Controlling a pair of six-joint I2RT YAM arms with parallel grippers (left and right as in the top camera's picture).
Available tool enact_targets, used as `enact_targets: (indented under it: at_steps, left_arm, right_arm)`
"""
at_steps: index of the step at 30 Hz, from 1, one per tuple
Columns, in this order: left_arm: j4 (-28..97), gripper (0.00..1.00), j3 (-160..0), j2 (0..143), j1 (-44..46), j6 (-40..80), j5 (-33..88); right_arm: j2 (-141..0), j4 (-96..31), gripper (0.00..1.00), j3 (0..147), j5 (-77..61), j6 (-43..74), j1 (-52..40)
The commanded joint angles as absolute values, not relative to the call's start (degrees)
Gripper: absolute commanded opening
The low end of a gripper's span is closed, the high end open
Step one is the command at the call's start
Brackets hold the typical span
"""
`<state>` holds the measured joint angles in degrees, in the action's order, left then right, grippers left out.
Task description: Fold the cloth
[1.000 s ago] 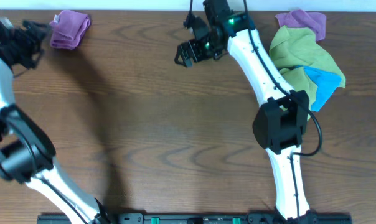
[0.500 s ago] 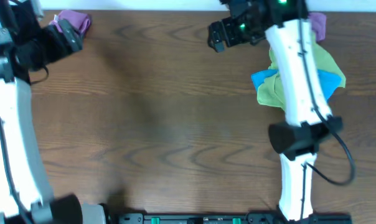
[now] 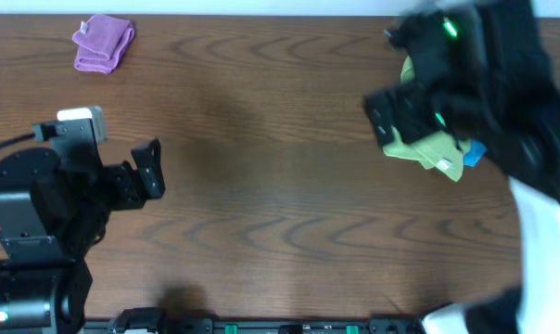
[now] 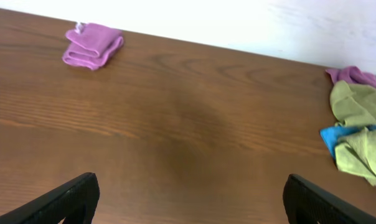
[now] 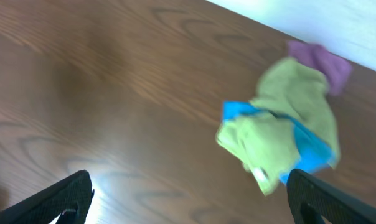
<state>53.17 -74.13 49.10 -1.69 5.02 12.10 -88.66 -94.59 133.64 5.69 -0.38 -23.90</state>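
Note:
The cloth (image 3: 104, 43) is lilac-purple and lies folded into a small bundle at the table's far left corner; it also shows in the left wrist view (image 4: 93, 45). My left gripper (image 3: 146, 172) is open and empty, well in front of the cloth; its fingers stand wide apart over bare wood in the left wrist view (image 4: 191, 205). My right gripper (image 3: 391, 107) is blurred, open and empty, at the left edge of the cloth pile; its fingers are spread in the right wrist view (image 5: 188, 199).
A pile at the far right holds lime-green cloths (image 3: 438, 148) (image 4: 359, 124) (image 5: 281, 124), a blue cloth (image 3: 473, 156) (image 5: 244, 112) and a second purple cloth (image 4: 353, 76) (image 5: 322, 59). The brown wooden table (image 3: 261, 186) ends at a white wall behind.
My left arm has pulled back from the folded cloth toward the front left. My right arm has swung from the far middle to the right, over the cloth pile.

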Motion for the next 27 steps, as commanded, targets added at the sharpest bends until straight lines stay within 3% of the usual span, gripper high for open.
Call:
enact_targets:
  at_steps: [1, 10, 12, 16, 27]
  left_arm:
    - [53.41, 0.95, -73.28, 48.07, -1.45, 3.77, 16.05]
    - [51.35, 0.96, -62.06, 48.21, -0.12, 2.79, 19.64]
    - [49.3, 0.96, -57.41, 48.21, 0.34, 3.03, 20.69]
    - [45.21, 0.96, -51.22, 48.21, 0.58, 5.93, 20.84]
    - [43.46, 0.95, -50.83, 48.36, 0.56, 10.33, 20.78]
  right_arm:
    - [-76.84, -92.6, 0.99, 121.84, 14.79, 3.36, -24.84]
    - [-28.38, -61.82, 0.99, 58.92, 8.29, 9.08, -24.84]
    - [-22.2, -58.35, 0.99, 51.07, 7.46, 11.07, -24.84]
    - [-16.91, -54.65, 0.99, 44.51, 7.49, 11.99, -24.82]
    - [-17.21, -53.19, 0.99, 43.72, 5.54, 13.91, -24.84]
